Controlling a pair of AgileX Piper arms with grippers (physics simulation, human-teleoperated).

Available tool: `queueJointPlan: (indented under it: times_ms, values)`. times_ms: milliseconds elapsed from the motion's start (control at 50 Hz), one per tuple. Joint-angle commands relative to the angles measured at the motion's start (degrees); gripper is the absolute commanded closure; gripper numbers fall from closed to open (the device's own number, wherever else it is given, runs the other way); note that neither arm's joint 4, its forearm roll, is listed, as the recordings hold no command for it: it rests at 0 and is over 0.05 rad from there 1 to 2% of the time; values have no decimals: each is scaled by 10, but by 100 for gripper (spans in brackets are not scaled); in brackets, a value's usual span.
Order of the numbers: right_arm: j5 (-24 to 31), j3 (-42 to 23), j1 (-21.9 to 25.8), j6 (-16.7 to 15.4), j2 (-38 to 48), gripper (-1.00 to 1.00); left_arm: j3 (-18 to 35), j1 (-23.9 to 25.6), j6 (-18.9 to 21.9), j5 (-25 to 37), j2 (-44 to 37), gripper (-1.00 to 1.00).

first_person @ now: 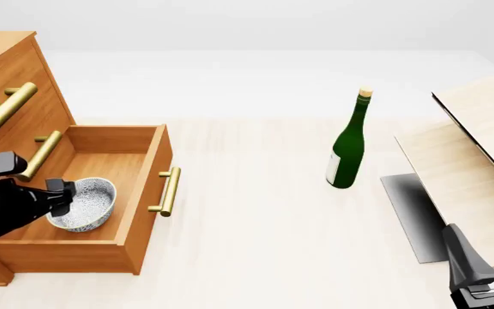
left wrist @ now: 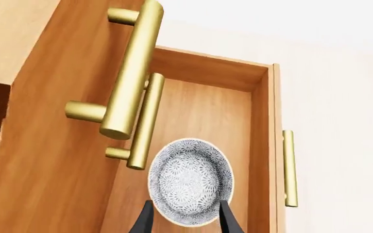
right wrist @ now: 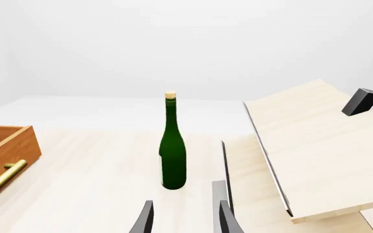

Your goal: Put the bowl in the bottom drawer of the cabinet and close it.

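The cabinet (first_person: 7, 71) stands at the table's left with its bottom drawer (first_person: 144, 187) pulled out. The white, grey-speckled bowl (first_person: 84, 205) sits upright on the drawer floor, near the front left. My left gripper (first_person: 61, 196) hangs over the bowl's left rim. In the left wrist view its dark fingers (left wrist: 145, 219) stand wide apart on either side of the bowl (left wrist: 190, 179), open above the drawer (left wrist: 261, 145). At the near right corner, my right gripper (first_person: 485, 248) is open and holds nothing, as the right wrist view (right wrist: 185, 218) also shows.
A green bottle (first_person: 347, 151) with a cork stands mid-table. Pale wood boards (first_person: 470, 167) lean at the right over a dark grey plate (first_person: 410, 212). The drawer's brass handle (first_person: 168, 191) points toward the table's middle. The two upper drawer handles (left wrist: 131, 73) overhang the open drawer.
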State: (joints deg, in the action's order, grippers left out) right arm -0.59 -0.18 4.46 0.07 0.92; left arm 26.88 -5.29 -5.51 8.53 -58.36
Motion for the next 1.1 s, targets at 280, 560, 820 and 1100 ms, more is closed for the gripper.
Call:
queueJointPlan:
  times_ms: [280, 560, 820, 1100]
  values:
    - [0, 0, 0, 0, 0, -100, 9, 37, 1, 46, 70, -100]
    - [0, 0, 0, 0, 0, -100, 2, 58, 17, 78, 115, -100]
    - [0, 0, 0, 0, 0, -100, 0, 67, 21, 89, 131, -100]
    - [0, 0, 0, 0, 0, -100, 8, 92, 12, 65, 98, -100]
